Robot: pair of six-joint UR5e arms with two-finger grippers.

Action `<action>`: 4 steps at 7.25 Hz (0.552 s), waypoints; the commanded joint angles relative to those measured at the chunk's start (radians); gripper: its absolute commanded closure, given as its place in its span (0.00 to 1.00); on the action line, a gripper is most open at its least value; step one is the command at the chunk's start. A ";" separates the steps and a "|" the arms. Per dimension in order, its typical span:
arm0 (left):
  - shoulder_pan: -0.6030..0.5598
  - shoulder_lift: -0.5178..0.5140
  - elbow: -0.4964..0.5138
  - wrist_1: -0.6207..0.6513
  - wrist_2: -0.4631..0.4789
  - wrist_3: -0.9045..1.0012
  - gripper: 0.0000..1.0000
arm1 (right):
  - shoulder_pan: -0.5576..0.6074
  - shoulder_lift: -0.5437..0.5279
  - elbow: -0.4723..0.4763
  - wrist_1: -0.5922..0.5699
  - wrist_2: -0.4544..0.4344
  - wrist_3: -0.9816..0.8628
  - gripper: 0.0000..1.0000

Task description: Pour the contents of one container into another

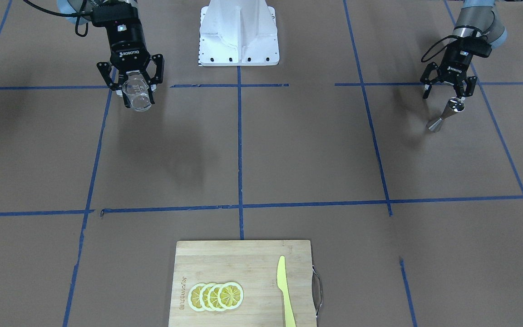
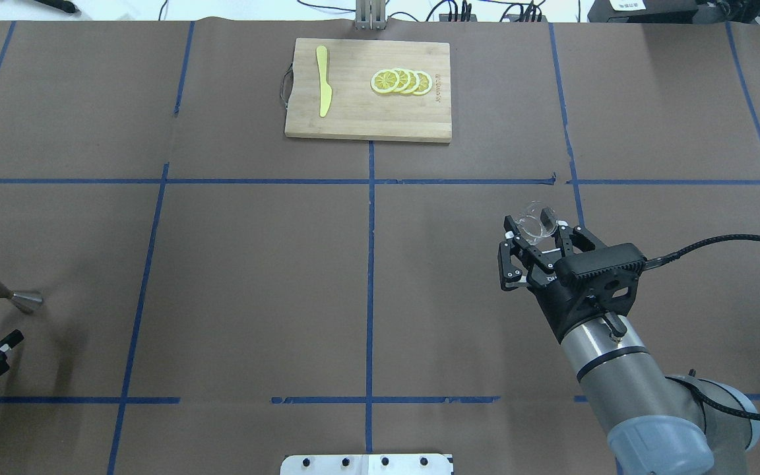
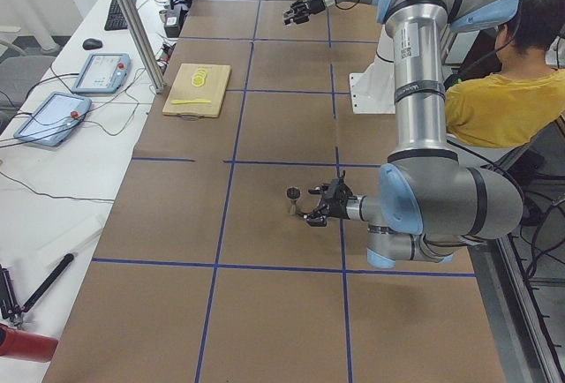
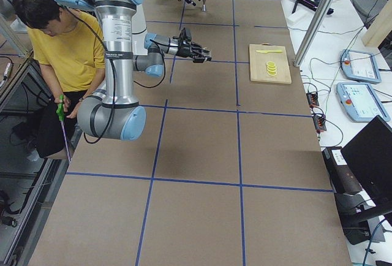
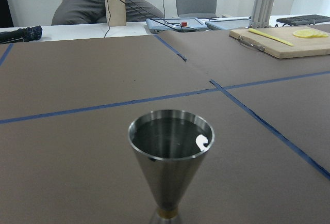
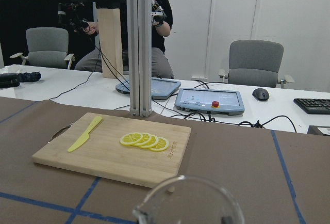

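The clear glass cup [image 1: 137, 96] is held upright between the fingers of my right gripper [image 1: 135, 87], which is shut on it and seems to hold it above the table. From overhead the cup [image 2: 538, 221] juts forward of that gripper [image 2: 539, 239]. Its rim [image 6: 192, 199] fills the bottom of the right wrist view. The steel jigger [image 1: 446, 115] stands on the brown table at my far left. My left gripper [image 1: 449, 93] is open just behind it, fingers apart and not touching. The jigger [image 5: 171, 154] stands close in the left wrist view.
A wooden cutting board [image 2: 367, 119] with lemon slices [image 2: 401, 82] and a yellow knife [image 2: 323, 89] lies at the table's far edge, centre. The white robot base [image 1: 239, 34] is between the arms. A person in a yellow shirt [image 4: 70, 45] sits behind the robot.
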 commanded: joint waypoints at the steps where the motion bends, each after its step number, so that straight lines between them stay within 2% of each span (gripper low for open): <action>1: 0.101 0.006 0.001 -0.040 0.081 -0.005 0.01 | 0.000 0.000 0.000 0.000 0.000 0.000 1.00; 2: 0.103 0.021 0.001 -0.043 0.092 -0.015 0.01 | 0.000 0.000 0.000 0.000 0.000 0.000 1.00; 4: 0.103 0.098 0.007 -0.144 0.094 -0.015 0.01 | -0.001 0.000 0.001 0.000 0.000 0.000 1.00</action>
